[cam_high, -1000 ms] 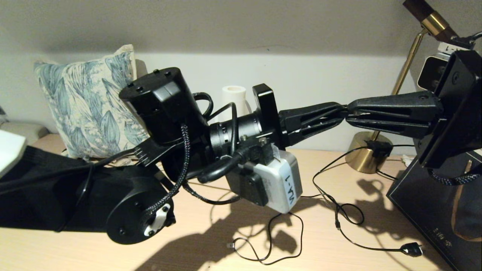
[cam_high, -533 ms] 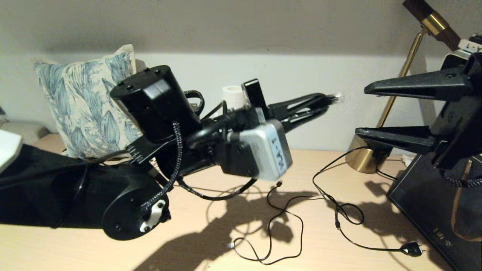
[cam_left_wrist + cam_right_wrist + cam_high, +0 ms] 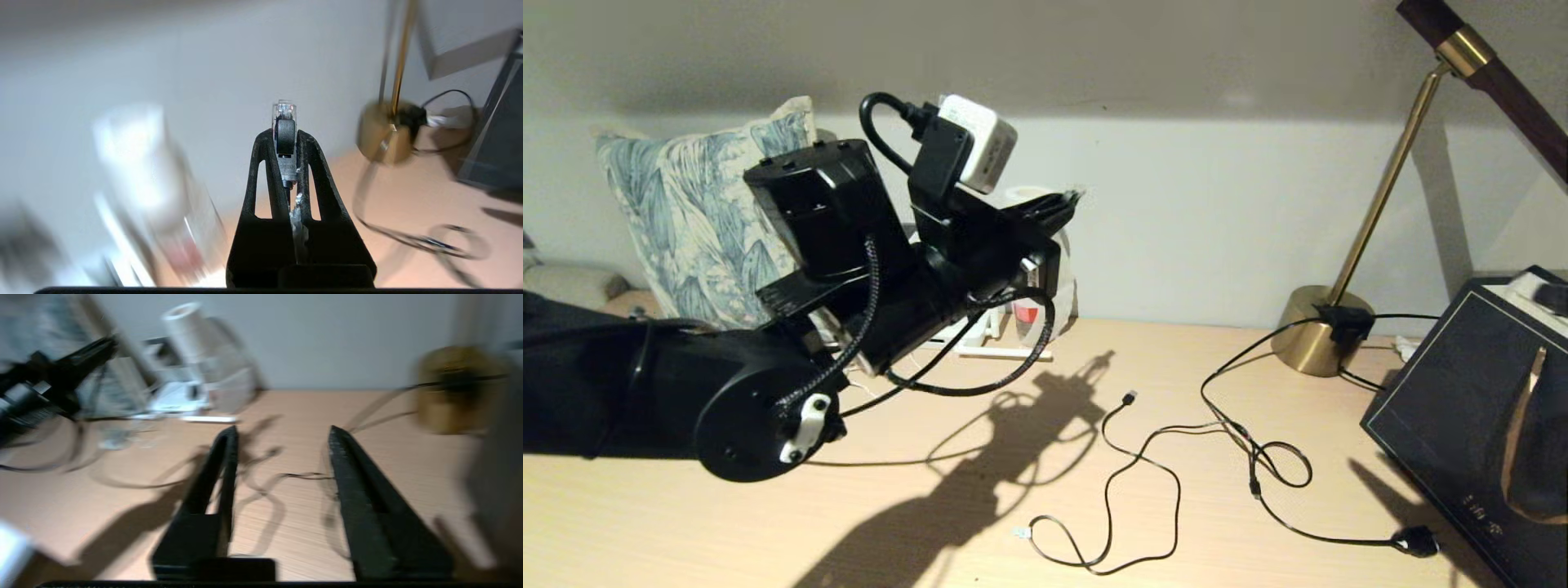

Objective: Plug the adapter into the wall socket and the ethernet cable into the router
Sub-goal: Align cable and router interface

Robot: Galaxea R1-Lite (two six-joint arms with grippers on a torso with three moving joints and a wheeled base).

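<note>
My left gripper (image 3: 1068,198) is raised above the back of the table and points at the wall. In the left wrist view it (image 3: 284,134) is shut on the ethernet cable (image 3: 284,122), whose clear clip connector sticks out past the fingertips. The router (image 3: 175,399) is a blurred white shape by the wall, mostly hidden behind my left arm in the head view, with one white stick antenna (image 3: 1005,354) showing. My right gripper (image 3: 282,433) hangs open over the table with nothing between its fingers; the head view does not show it. The adapter and the wall socket are out of view.
A black USB cable (image 3: 1143,465) loops over the table's middle. The lamp's black cord ends in a black plug (image 3: 1414,540) at the front right. A brass lamp base (image 3: 1311,331) and a black box (image 3: 1470,425) stand right. A white roll (image 3: 1027,196) and a leaf-print cushion (image 3: 703,237) stand at the back.
The grippers were tip to tip; the right one opened and withdrew out of the head view. My left arm swung back left and rolled over, keeping the ethernet connector.
</note>
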